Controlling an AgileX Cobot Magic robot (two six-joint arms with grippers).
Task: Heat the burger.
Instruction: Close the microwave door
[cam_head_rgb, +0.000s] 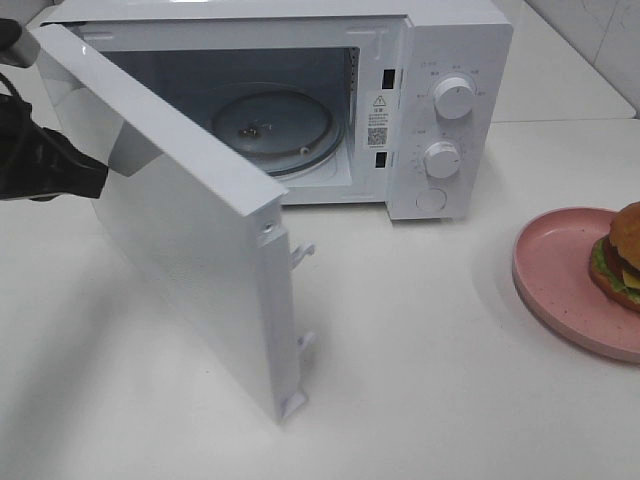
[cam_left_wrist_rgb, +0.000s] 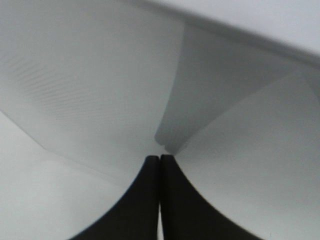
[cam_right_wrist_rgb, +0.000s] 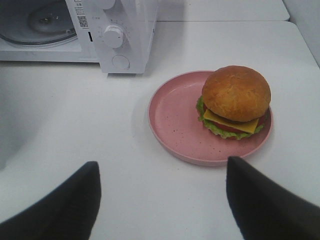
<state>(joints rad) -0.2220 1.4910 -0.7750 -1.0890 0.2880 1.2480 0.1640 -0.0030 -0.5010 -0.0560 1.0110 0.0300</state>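
The burger (cam_right_wrist_rgb: 235, 100) with golden bun, cheese and lettuce sits on the far side of a pink speckled plate (cam_right_wrist_rgb: 175, 120); both show at the right edge of the high view, burger (cam_head_rgb: 622, 258) on plate (cam_head_rgb: 560, 275). My right gripper (cam_right_wrist_rgb: 162, 192) hovers open over the table short of the plate, fingers wide apart, nothing between them. The white microwave (cam_head_rgb: 440, 100) stands with its door (cam_head_rgb: 190, 230) swung wide and the glass turntable (cam_head_rgb: 270, 125) bare. My left gripper (cam_left_wrist_rgb: 160, 160) is shut, tips pressed against the door's outer face; its arm (cam_head_rgb: 45, 165) shows at the left.
The open door juts out toward the table's front at the left and blocks that side. White tabletop (cam_head_rgb: 420, 360) lies between door and plate. Two knobs (cam_head_rgb: 452, 98) are on the microwave's right panel. A tiled wall stands at the back right.
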